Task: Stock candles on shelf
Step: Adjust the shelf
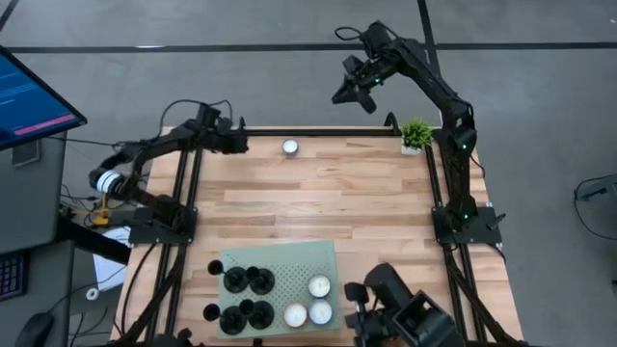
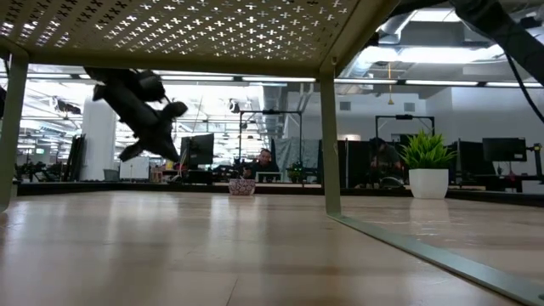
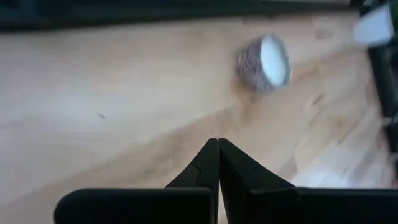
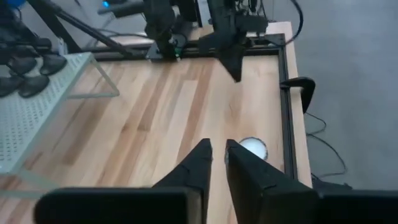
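Observation:
One candle (image 1: 290, 147) stands alone on the wooden table near its far edge; it also shows in the left wrist view (image 3: 264, 62) and the right wrist view (image 4: 252, 148). Three candles (image 1: 319, 286) (image 1: 295, 314) (image 1: 320, 311) sit on the right part of the pale green shelf (image 1: 289, 260) at the near edge. My left gripper (image 1: 236, 143) is shut and empty, held above the table to the left of the lone candle (image 3: 218, 146). My right gripper (image 1: 352, 94) hovers high beyond the far edge, its fingers a narrow gap apart and empty (image 4: 217, 149).
Several black round objects (image 1: 247, 294) fill the left part of the shelf. A small potted plant (image 1: 415, 135) stands at the far right corner. In the low view the shelf's underside (image 2: 170, 34) and a leg (image 2: 331, 136) show. Bare planks lie between shelf and lone candle.

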You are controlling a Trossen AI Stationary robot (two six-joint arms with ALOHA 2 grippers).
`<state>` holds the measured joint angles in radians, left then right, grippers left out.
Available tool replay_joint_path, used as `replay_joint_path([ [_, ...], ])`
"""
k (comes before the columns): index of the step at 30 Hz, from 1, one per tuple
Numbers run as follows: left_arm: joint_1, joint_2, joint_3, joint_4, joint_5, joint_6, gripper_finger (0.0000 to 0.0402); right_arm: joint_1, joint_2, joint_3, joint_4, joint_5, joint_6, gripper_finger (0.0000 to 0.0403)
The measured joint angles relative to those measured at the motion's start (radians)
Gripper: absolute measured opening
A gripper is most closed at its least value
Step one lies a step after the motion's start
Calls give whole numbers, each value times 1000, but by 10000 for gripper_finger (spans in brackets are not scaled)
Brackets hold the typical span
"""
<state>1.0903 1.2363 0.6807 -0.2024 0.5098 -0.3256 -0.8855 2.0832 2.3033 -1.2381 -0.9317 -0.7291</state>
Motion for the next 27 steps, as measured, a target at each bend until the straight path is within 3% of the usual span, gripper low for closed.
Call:
replay_joint_path([
  [5, -47, 48, 0, -16, -72, 58, 2, 35, -10, 0, -42, 59, 38, 5],
  [10, -32, 38, 0, -67, -315, 118, 2, 38, -16, -1, -125, 69, 38, 6],
  [12, 5, 28, 0, -23, -365, 120, 2, 41, -16, -1, -139, 73, 37, 3],
  [16, 88, 27, 1, 113, -363, 109, 2, 37, -18, -1, -117, 73, 24, 2],
  [23, 146, 71, 0, 174, -285, 108, 2, 6, -18, -1, 77, 73, 205, 2],
  [27, 138, 38, -3, 128, -175, 91, 2, 10, -18, -1, -127, 169, 146, 1],
])
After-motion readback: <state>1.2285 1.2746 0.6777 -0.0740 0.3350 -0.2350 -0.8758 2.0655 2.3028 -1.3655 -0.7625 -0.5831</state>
